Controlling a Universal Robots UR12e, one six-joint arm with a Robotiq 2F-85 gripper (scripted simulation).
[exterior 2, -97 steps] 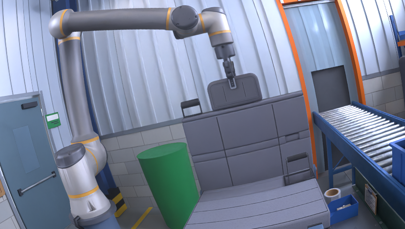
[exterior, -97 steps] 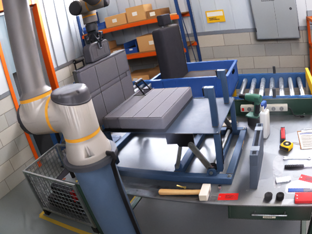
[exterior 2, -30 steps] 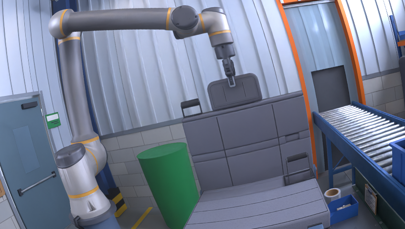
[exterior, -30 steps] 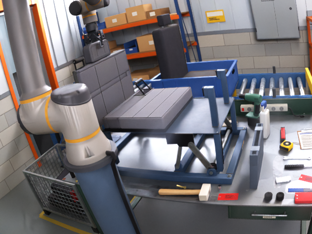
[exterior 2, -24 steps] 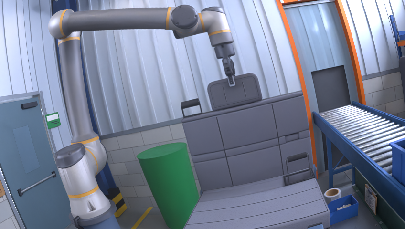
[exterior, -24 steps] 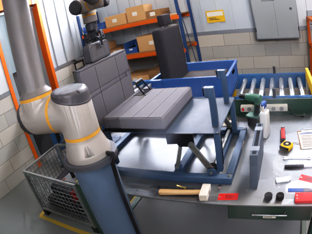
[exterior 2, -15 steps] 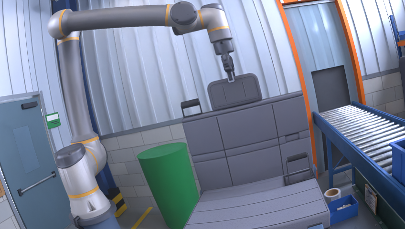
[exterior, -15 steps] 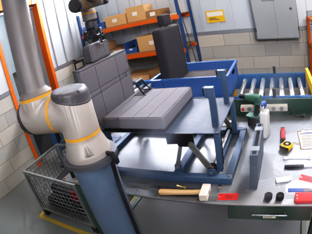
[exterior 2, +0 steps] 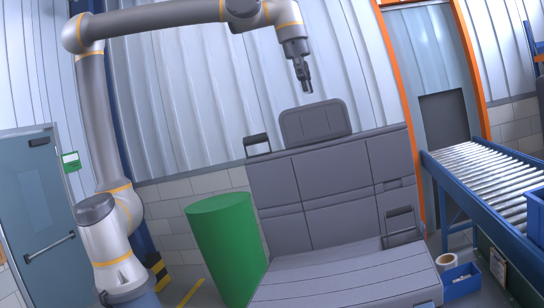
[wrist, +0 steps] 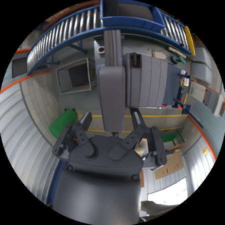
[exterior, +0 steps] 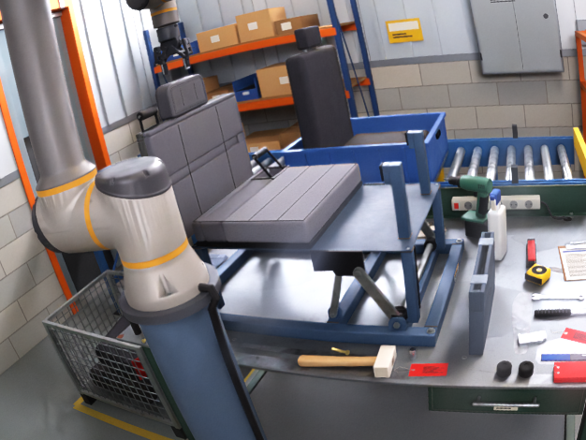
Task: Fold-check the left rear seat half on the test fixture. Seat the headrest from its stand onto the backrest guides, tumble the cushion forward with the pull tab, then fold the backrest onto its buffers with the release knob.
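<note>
The grey headrest [exterior: 182, 96] [exterior 2: 315, 122] [wrist: 111, 98] sits on top of the upright backrest [exterior: 196, 142] [exterior 2: 332, 187]. My gripper [exterior: 170, 64] [exterior 2: 306, 86] [wrist: 111, 120] hangs just above the headrest, open and empty. The release knob [exterior: 147, 115] [exterior 2: 256, 144], a dark loop handle, stands on the backrest's top edge beside the headrest. The seat cushion [exterior: 281, 201] [exterior 2: 343, 276] lies flat on the blue fixture [exterior: 374, 222]. Its pull tab [exterior: 266, 163] [exterior 2: 401, 225] [wrist: 135, 59] stands up at the cushion's rear edge near the backrest.
Behind the fixture, shelving holds cardboard boxes [exterior: 258, 23], and a dark seat [exterior: 319, 94] sits in a blue bin by the roller conveyor [exterior: 511, 161] [exterior 2: 485, 168]. An empty blue stand [exterior: 482, 289], a drill [exterior: 475, 199] and hand tools lie on the bench. A green drum [exterior 2: 225, 244] stands beside the backrest.
</note>
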